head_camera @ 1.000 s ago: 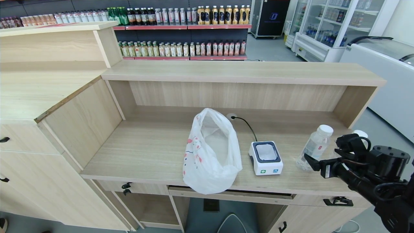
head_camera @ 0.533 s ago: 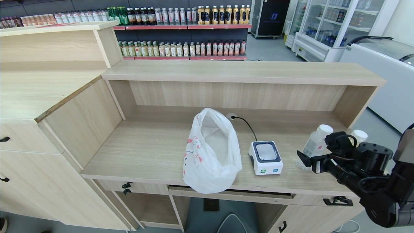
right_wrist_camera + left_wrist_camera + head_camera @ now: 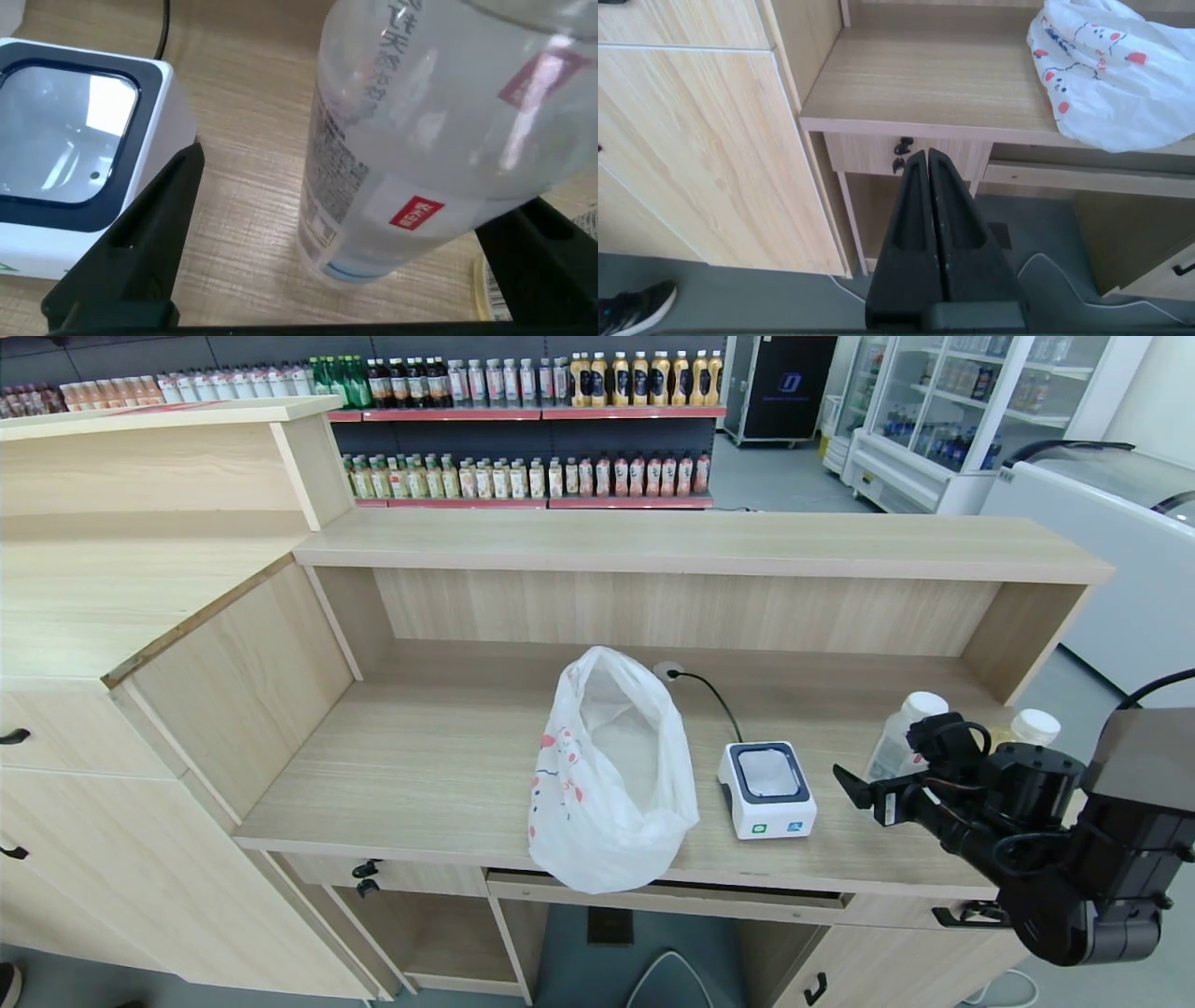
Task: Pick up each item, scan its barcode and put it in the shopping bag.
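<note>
Leftward since a second ago, the right gripper (image 3: 350,191) now straddles the clear bottle (image 3: 894,747), its fingers spread wide. On the counter (image 3: 420,756) sit the shopping bag (image 3: 607,775), the scanner (image 3: 767,791) beside it, and the bottle upright near the right end. The left gripper (image 3: 929,187) — fingers pressed together — points nearly level, held above counter height.

Checkout robot, close up: the right arm (image 3: 1055,905) is black nearly throughout, built of stubby cylindrical housings and a glossy rounded joint casing, with one boxy grey link (image 3: 1144,756) above it. Thin black cables (image 3: 948,726) loop loosely over the wrist, and a small white label (image 3: 885,805) marks the base of the right tool (image 3: 887,767), whose flat matte-black fingers (image 3: 131,252) end in blunt, squared tips. The left tool (image 3: 926,168) is matte black too: two long tapering fingers (image 3: 910,224) with shallow recessed panels, widening to a blocky base.
</note>
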Robot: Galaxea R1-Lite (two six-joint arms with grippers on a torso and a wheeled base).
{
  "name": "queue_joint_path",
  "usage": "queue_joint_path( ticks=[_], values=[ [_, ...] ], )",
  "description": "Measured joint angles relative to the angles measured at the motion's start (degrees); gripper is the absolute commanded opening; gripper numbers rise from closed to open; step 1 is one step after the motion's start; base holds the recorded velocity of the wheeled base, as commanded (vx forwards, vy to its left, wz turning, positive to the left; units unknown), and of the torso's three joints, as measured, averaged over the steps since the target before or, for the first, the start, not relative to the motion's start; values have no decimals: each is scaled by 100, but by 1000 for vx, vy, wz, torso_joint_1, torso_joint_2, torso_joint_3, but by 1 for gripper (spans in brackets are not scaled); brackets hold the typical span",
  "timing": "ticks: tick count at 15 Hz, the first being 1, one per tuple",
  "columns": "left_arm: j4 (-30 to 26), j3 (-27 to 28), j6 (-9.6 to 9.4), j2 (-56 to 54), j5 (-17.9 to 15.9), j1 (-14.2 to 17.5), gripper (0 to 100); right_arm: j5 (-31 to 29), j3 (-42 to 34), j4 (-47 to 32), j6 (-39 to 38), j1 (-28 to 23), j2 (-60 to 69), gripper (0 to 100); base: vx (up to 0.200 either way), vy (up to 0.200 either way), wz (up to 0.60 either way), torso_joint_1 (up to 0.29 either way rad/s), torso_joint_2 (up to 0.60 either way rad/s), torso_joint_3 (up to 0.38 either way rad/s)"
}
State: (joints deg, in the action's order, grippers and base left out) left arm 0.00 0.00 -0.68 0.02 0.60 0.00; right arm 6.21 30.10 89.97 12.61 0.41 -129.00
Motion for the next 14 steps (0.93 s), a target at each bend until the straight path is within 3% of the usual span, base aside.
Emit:
queue_joint_path(
  ticks=[10,11,14],
  values=[
    [0,0,-2,0,0,0,0,455,355,-2,-24,-79,-124,100,0,0,0,0,0,0],
    [0,0,-2,0,-2,0,0,460,383,-2,-56,-99,-104,0,0,0,0,0,0,0],
    [0,0,-2,0,0,0,0,740,435,0,-100,-250,-72,0,0,0,0,0,0,0]
  ],
)
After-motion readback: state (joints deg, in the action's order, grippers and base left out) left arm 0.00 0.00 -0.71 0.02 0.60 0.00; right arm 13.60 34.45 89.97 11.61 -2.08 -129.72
